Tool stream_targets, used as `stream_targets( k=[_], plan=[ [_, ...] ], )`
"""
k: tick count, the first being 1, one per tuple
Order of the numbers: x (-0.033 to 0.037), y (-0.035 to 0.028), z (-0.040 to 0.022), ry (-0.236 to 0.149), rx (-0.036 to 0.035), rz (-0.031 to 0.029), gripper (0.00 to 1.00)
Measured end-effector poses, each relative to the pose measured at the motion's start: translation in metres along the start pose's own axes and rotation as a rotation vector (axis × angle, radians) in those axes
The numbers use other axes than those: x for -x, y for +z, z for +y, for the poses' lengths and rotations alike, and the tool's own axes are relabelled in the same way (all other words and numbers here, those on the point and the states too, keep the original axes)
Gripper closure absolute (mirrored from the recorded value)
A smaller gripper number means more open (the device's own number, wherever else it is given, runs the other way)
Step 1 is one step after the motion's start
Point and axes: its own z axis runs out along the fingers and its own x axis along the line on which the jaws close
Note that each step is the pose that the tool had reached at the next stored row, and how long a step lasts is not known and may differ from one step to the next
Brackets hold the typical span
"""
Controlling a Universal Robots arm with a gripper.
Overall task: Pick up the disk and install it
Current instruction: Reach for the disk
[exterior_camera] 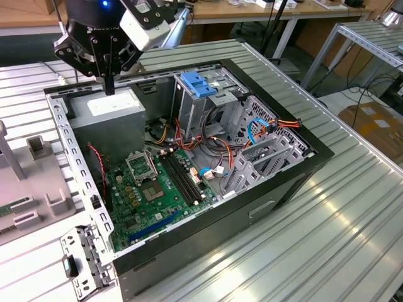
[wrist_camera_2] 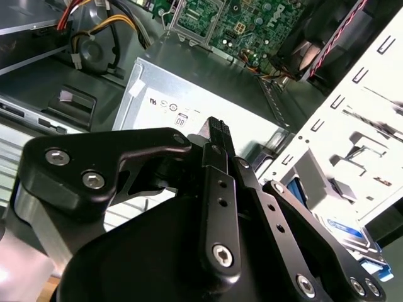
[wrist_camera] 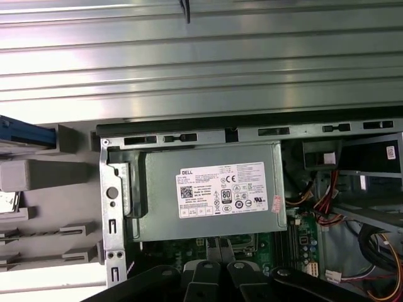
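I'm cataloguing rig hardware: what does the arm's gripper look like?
The gripper is matte black: angular linkage plates joined by silver screws, narrow fingers ending in ridged pads. A white boxy module sits at its wrist, near a blue light.

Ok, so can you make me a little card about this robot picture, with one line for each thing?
computer case: open, lying on a ribbed metal table
power supply: grey box with a white sticker, in a corner of the case
end effector: shut, holding nothing, over the power supply; whether it touches is unclear
blue bracket: on top of the metal drive cage
motherboard: green, flat on the case floor
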Motion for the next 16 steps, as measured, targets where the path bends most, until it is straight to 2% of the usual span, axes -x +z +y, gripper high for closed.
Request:
stream_targets(
  k=[16],
  plan=[
    [-0.0103,-0.0002,-0.0008,0.0,0.0,0.0,0.89]
  ],
)
